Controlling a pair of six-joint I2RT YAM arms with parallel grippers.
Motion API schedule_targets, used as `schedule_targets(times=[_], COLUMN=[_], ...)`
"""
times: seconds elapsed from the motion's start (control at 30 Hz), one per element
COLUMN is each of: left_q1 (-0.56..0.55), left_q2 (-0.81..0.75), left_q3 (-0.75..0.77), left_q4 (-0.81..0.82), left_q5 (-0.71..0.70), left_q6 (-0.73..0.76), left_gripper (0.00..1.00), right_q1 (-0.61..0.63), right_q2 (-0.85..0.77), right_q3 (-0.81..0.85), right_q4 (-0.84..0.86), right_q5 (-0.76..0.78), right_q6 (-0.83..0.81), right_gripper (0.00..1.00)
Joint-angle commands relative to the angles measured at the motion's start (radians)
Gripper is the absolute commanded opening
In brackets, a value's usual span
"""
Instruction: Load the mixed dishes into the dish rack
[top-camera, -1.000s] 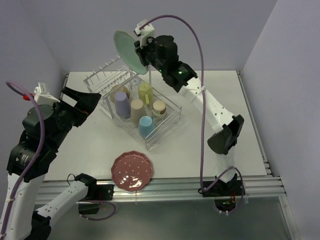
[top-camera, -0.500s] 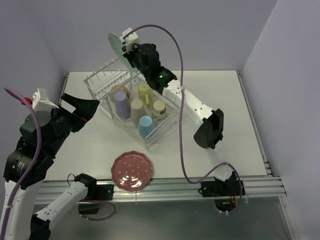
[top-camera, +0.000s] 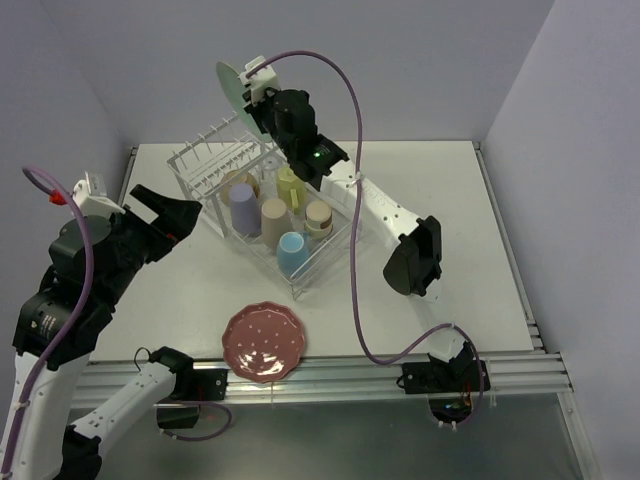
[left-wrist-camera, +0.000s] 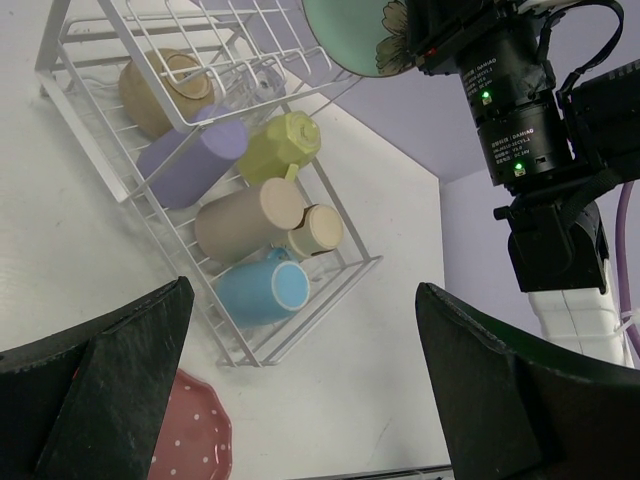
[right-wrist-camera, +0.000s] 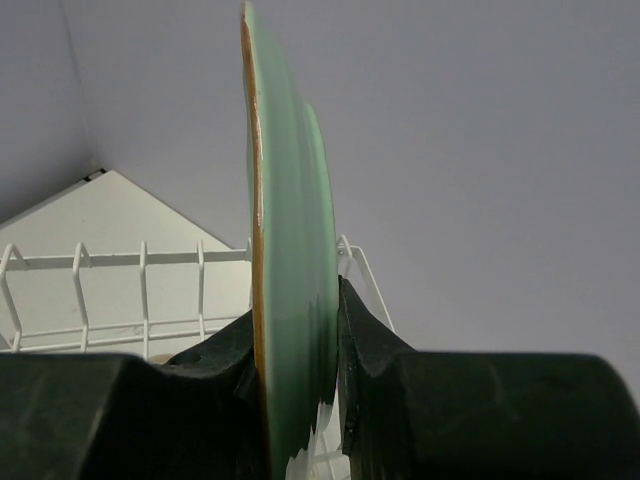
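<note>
My right gripper (top-camera: 252, 95) is shut on the mint-green plate (top-camera: 232, 88), held on edge high above the back of the dish rack (top-camera: 215, 155). The wrist view shows the plate (right-wrist-camera: 290, 250) edge-on between the fingers, with the rack's upright pegs (right-wrist-camera: 143, 290) below. In the rack's tray lie the lavender (top-camera: 243, 208), beige (top-camera: 275, 220), yellow (top-camera: 291, 185) and light-blue (top-camera: 292, 252) cups and a cream bowl (top-camera: 241, 184). The pink-red dotted plate (top-camera: 264, 341) lies on the table at the front edge. My left gripper (top-camera: 165, 215) is open and empty, left of the rack.
The rack stands at the back left of the white table (top-camera: 440, 230). Grey walls close the back and both sides. The right arm's elbow (top-camera: 410, 260) hangs over the table right of the rack. A metal rail (top-camera: 380, 370) runs along the front edge.
My right gripper carried the green plate left and back over the rack's peg tier, then held nearly still. My left arm shifted slightly.
</note>
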Motion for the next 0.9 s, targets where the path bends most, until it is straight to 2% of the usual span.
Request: schedule_targets(times=[0.0, 0.27, 0.57, 0.7, 0.77, 0.8, 0.87], left_q1=[0.001, 0.001, 0.001, 0.001, 0.001, 0.001, 0.001], left_q2=[0.012, 0.016, 0.019, 0.022, 0.026, 0.027, 0.029], left_q3=[-0.010, -0.024, -0.029, -0.029, -0.029, -0.029, -0.027], left_q4=[0.023, 0.026, 0.010, 0.008, 0.011, 0.010, 0.008], left_q5=[-0.010, -0.013, -0.021, -0.026, -0.022, -0.022, -0.019], left_q6=[0.032, 0.024, 0.022, 0.022, 0.024, 0.022, 0.022], left_gripper=[0.99, 0.99, 0.99, 0.99, 0.99, 0.99, 0.99], right_q1=[-0.002, 0.000, -0.011, -0.011, -0.012, -0.012, -0.015], right_q2=[-0.079, -0.111, -0.100, -0.116, -0.114, -0.116, -0.114], right_q3=[-0.003, -0.083, -0.072, -0.103, -0.100, -0.100, -0.100], right_q4=[0.193, 0.205, 0.167, 0.182, 0.182, 0.182, 0.181], right_q5=[0.010, -0.036, -0.045, -0.030, -0.022, -0.016, -0.013], right_q6=[0.021, 0.076, 0.116, 0.124, 0.120, 0.117, 0.117], right_gripper=[0.00, 0.00, 0.00, 0.27, 0.33, 0.41, 0.42])
